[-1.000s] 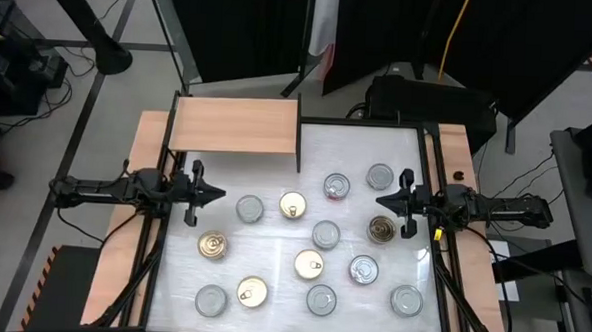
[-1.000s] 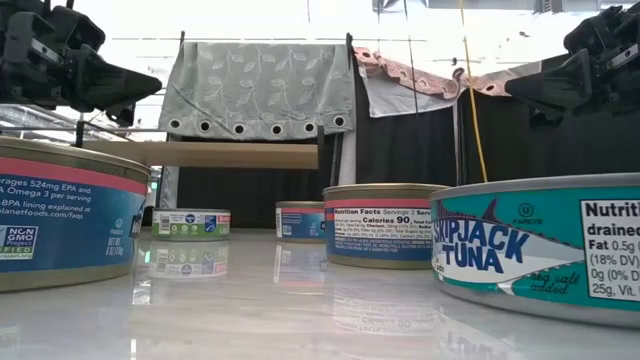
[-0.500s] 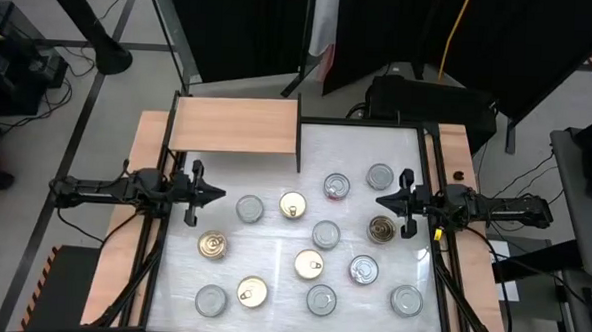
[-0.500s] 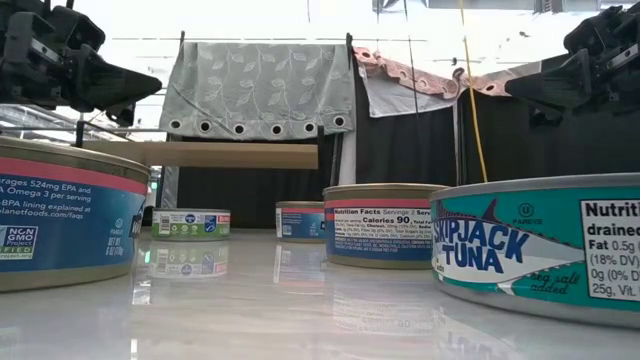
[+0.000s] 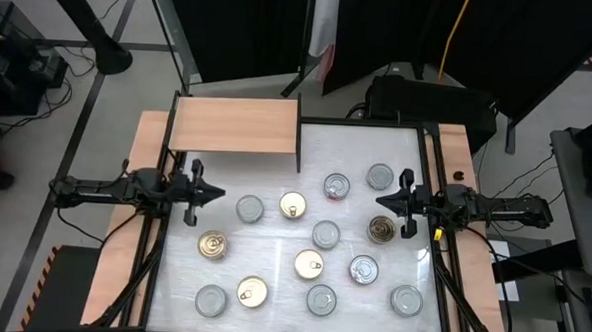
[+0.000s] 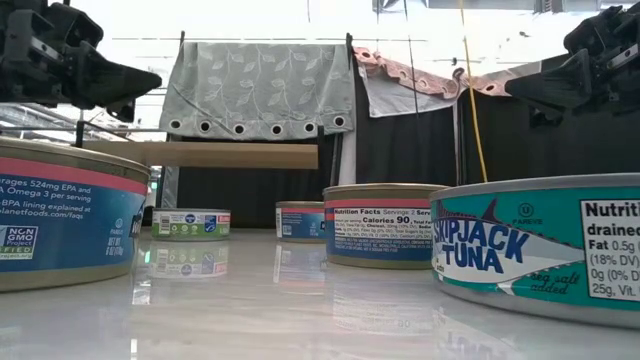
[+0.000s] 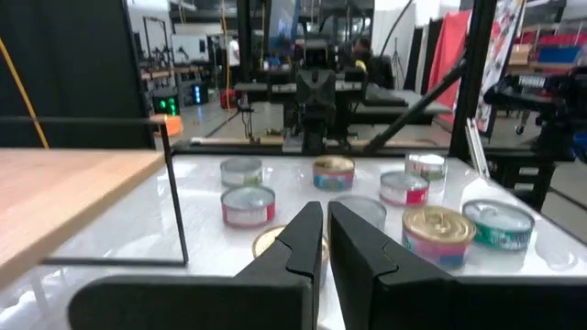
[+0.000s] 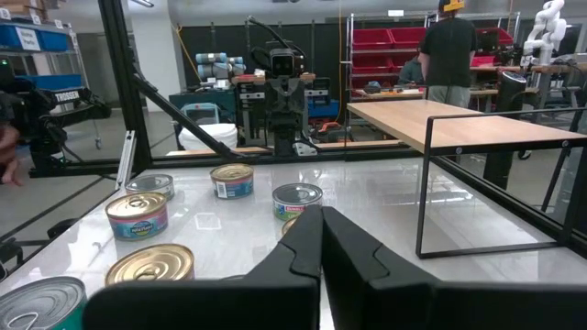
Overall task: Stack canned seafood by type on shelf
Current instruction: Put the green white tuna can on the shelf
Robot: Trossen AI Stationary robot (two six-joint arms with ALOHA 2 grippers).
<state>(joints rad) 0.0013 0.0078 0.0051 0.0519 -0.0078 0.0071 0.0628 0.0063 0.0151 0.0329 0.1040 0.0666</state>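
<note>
Several round tins of canned seafood with silver or gold lids stand apart on their bases across the white tabletop, from the middle to the near edge. One teal tuna tin is close in the low view. The light-wood shelf stands at the far left on thin dark legs, its top bare. My left gripper hovers level at the table's left side, shut, with nothing between its fingers. My right gripper hovers level at the right side, also shut and holding nothing. They point at each other.
Long wooden strips run along both table sides outside the black frame. A dark-lidded tin stands just below the right gripper's tip. Bare white surface lies to the right of the shelf. A person stands in the room beyond.
</note>
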